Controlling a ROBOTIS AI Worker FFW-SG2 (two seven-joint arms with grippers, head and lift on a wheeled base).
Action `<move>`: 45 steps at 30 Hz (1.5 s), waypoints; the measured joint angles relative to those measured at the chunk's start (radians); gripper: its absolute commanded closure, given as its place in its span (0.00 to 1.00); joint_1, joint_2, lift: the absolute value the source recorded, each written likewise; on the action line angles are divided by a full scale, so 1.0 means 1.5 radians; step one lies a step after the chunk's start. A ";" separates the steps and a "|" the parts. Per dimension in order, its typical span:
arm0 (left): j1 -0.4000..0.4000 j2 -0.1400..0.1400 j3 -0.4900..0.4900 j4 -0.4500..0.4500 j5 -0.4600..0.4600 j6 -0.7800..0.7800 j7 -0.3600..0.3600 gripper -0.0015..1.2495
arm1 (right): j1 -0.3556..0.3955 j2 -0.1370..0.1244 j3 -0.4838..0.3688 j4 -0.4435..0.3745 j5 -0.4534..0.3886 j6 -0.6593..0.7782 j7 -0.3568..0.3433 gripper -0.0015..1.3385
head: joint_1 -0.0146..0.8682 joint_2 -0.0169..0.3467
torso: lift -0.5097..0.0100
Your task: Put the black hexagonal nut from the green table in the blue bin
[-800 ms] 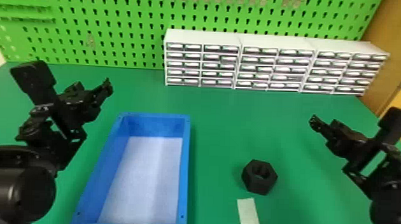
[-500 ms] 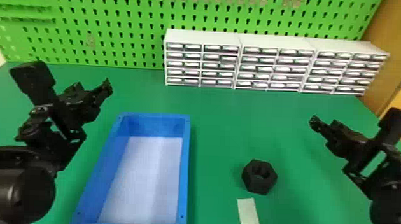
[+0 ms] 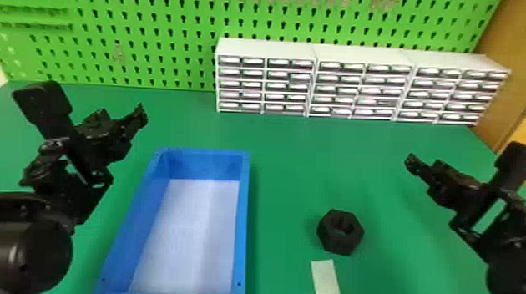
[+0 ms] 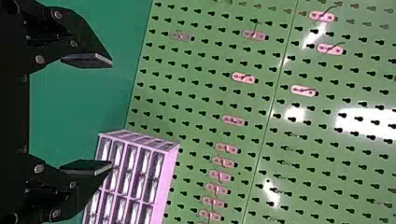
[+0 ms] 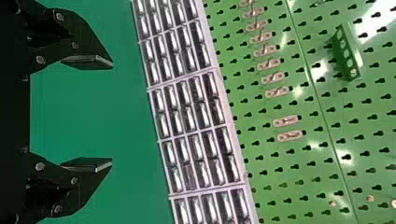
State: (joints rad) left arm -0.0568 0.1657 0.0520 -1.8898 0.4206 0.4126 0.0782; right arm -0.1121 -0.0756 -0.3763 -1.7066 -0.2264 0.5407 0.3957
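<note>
The black hexagonal nut (image 3: 340,232) lies flat on the green table (image 3: 291,158), right of the blue bin (image 3: 242,223) and apart from it. The bin holds nothing. In the head view my left gripper (image 3: 140,113) is held over the table, left of the bin's far end. My right gripper (image 3: 412,162) is above the table, to the right of the nut and farther back. Wide apart stand the fingers of the left gripper (image 4: 111,114) in its wrist view, with nothing between them. The right gripper (image 5: 112,115) is likewise open and unloaded in its own wrist view.
White drawer cabinets (image 3: 310,81) line the back of the table against a green pegboard (image 3: 153,36). A pale strip (image 3: 327,282) lies on the table just in front of the nut. A wooden panel (image 3: 515,74) stands at the far right.
</note>
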 measured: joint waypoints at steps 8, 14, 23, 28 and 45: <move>0.000 0.000 0.000 0.000 0.000 0.000 0.000 0.38 | -0.020 -0.027 0.014 -0.026 0.001 0.132 0.000 0.39 | 0.80 0.07 | 0.79; 0.000 0.000 -0.001 0.000 0.000 0.000 0.000 0.38 | -0.042 -0.043 0.033 -0.064 0.039 0.242 -0.001 0.39 | 0.80 0.07 | 0.79; 0.000 0.000 -0.001 0.001 0.000 0.000 0.000 0.38 | -0.079 -0.062 0.067 -0.117 0.093 0.397 -0.001 0.39 | 0.80 0.07 | 0.79; 0.000 0.000 -0.001 0.001 0.001 0.000 0.000 0.38 | -0.099 -0.072 0.093 -0.140 0.119 0.472 0.000 0.39 | 0.80 0.07 | 0.79; 0.000 0.000 -0.002 0.004 0.002 0.000 0.000 0.38 | -0.162 -0.085 0.191 -0.159 0.210 0.674 0.000 0.39 | 0.80 0.07 | 0.79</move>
State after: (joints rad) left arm -0.0573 0.1656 0.0488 -1.8840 0.4234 0.4126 0.0782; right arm -0.3550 -0.2026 -0.0892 -1.9445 0.0884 1.5513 0.3957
